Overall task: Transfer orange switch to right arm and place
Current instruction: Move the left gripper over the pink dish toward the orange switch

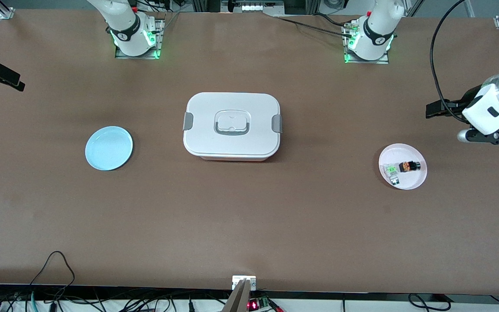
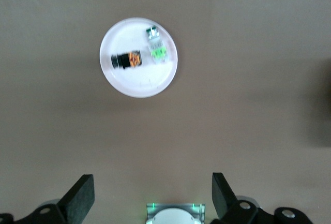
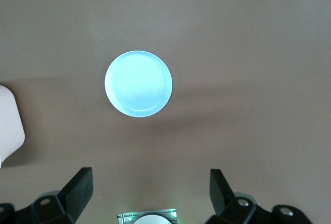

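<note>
Task unstarted: the orange switch (image 1: 409, 166) lay on the pink plate (image 1: 418, 180) at the desk's (image 1: 249, 225) three o'clock end, the left gripper (image 2: 150, 195) above with jaws wide and empty, and the right gripper (image 3: 150, 193), jaws likewise wide, over the empty blue plate (image 1: 108, 148) at nine o'clock.

A robotics lab, by the look of it: two white robot arm bases (image 1: 133, 32) (image 1: 368, 39) with green status lights are bolted on metal plates into a wide brown table (image 1: 249, 225) along the top of the frame. Loose black cables (image 1: 54, 277) trail over the bottom edge, and aluminium framing (image 1: 0, 8) shows at the upper left corner.
</note>
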`<state>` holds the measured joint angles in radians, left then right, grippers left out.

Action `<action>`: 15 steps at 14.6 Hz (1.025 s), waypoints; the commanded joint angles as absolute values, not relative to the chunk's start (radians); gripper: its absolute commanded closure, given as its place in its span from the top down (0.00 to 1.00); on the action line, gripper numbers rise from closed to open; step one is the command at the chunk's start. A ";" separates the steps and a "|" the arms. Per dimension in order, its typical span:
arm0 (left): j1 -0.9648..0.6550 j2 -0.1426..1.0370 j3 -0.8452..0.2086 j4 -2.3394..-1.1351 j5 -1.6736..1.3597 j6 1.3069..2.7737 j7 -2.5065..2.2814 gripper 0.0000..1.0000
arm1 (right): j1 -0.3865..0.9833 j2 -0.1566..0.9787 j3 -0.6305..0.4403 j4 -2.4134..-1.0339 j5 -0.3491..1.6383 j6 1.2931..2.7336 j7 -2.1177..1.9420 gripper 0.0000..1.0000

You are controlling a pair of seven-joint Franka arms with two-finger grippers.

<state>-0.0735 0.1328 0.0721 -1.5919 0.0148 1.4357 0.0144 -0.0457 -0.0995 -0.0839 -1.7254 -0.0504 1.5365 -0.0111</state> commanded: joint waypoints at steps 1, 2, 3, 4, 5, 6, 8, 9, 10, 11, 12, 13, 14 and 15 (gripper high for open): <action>-0.054 0.138 0.077 -1.638 0.009 1.413 0.002 1.00 | -0.043 -0.097 -0.089 -1.718 -0.035 1.540 -0.005 1.00; -0.031 0.144 0.077 -1.660 0.009 1.428 0.002 1.00 | -0.043 -0.088 -0.089 -1.717 -0.035 1.545 -0.003 1.00; -0.012 0.147 0.077 -1.686 0.009 1.465 0.002 1.00 | -0.041 -0.071 -0.089 -1.706 -0.035 1.548 -0.002 1.00; -0.009 0.149 0.077 -1.718 0.009 1.521 0.002 1.00 | -0.041 -0.052 -0.086 -1.698 -0.037 1.548 -0.002 1.00; -0.002 0.150 0.078 -1.751 0.009 1.593 0.009 1.00 | -0.041 -0.042 -0.086 -1.697 -0.037 1.549 -0.002 1.00; 0.002 0.159 0.078 -1.787 0.011 1.667 0.017 1.00 | -0.041 -0.025 -0.084 -1.695 -0.035 1.558 -0.002 1.00; 0.018 0.172 0.077 -1.836 0.009 1.753 0.023 1.00 | -0.040 -0.002 -0.084 -1.683 -0.015 1.569 0.002 1.00; 0.023 0.198 0.077 -1.838 0.009 1.769 0.038 0.96 | -0.040 0.000 -0.084 -1.683 -0.006 1.569 0.002 1.00; 0.028 0.230 0.077 -1.839 0.008 1.805 0.044 0.95 | -0.040 0.008 -0.084 -1.683 0.003 1.568 -0.009 1.00; 0.031 0.257 0.077 -1.842 0.008 1.866 0.048 0.96 | -0.038 0.012 -0.084 -1.683 0.012 1.566 -0.011 1.00; 0.031 0.280 0.077 -1.853 0.008 1.922 0.048 0.98 | -0.037 0.012 -0.081 -1.683 0.014 1.557 -0.011 1.00; 0.031 0.305 0.077 -1.867 0.008 1.980 0.048 0.99 | -0.040 0.011 -0.077 -1.686 0.018 1.552 -0.012 1.00; 0.031 0.323 0.077 -1.891 0.008 2.050 0.048 0.99 | -0.041 0.011 -0.080 -1.690 0.041 1.537 -0.012 1.00; 0.032 0.333 0.078 -1.919 0.009 2.125 0.048 0.99 | -0.046 0.012 -0.086 -1.687 0.107 1.519 -0.009 1.00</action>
